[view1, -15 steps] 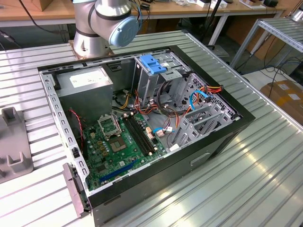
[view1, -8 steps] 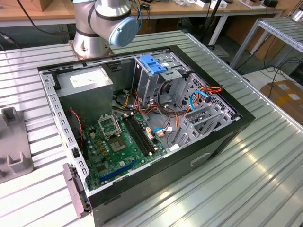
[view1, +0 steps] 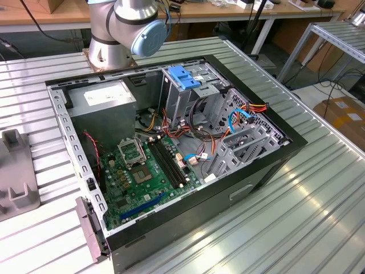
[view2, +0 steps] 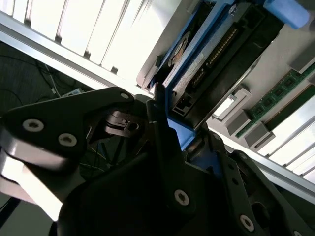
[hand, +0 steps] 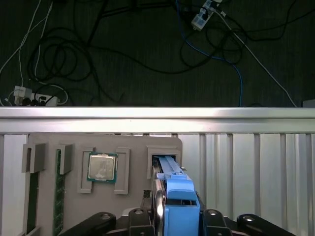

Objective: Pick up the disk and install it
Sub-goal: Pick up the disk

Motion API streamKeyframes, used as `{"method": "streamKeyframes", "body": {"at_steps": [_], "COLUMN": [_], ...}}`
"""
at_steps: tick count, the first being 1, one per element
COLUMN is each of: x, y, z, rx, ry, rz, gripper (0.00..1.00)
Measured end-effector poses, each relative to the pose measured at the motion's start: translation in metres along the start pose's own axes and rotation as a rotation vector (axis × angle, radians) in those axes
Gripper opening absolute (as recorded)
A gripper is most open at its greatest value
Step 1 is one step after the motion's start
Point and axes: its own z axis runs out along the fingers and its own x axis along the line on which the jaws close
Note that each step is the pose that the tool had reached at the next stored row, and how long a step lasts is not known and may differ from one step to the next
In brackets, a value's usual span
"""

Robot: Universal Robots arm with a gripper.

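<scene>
Closing on disk [hand: 177,194] — black fingers [view2: 158,129] not yet clamped | flat slab, smooth blue plastic rails

Smooth blue plastic-railed disk [hand: 181,192], ribbed metal table [view1: 319,194]

Exterior view: mounted high and set back, angled down onto the open black computer case [view1: 171,225] on the ribbed metal table [view1: 319,194]. A grey moulded plastic tray [view1: 17,171] lies at the exterior view's left edge.

First wrist view: looks over the black gripper [hand: 174,223] onto the tray and past the table edge to the floor.

Second wrist view: very close, sighting along one finger [view2: 157,128].

Both wrist views share the tray and the blue-railed grey metal disk [hand: 179,196] [view2: 206,64].
</scene>
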Motion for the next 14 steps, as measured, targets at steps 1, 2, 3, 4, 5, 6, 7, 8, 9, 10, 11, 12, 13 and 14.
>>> {"method": "streamKeyframes", "body": {"at_steps": [1,2,3,4,5,6,7,8,9,10,11,12,13,14], "x": [0.0,0.0,0.0,0.0,0.0,0.0,0.0,0.0,0.0,0.0,0.0,0.0,-0.0001,-0.0002], "y": [0.0,0.0,0.0,0.0,0.0,0.0,0.0,0.0,0.0,0.0,0.0,0.0,0.0,0.0002], "z": [0.0001,0.0001,0.0001,0.0002,0.0002,0.0002,0.0002,0.0003,0.0003,0.0003,0.0003,-0.0003,-0.0022,-0.0037], "rx": [0.0,0.0,0.0,0.0,0.0,0.0,0.0,0.0,0.0001,0.0001,0.0,0.0003,0.0004,0.0002], "ry": [0.0,0.0,0.0,0.0,0.0,0.0,0.0,0.0,0.0,0.0,-0.0002,-0.0004,-0.0009,-0.0025], "rz": [0.0,0.0,0.0,0.0,0.0,0.0,0.0,0.0,0.0,0.0,0.0,0.0,0.0,0.0], "gripper": [0.37,0.37,0.37,0.37,0.37,0.37,0.37,0.37,0.37,0.37,0.37,0.37,0.37,0.37]}}
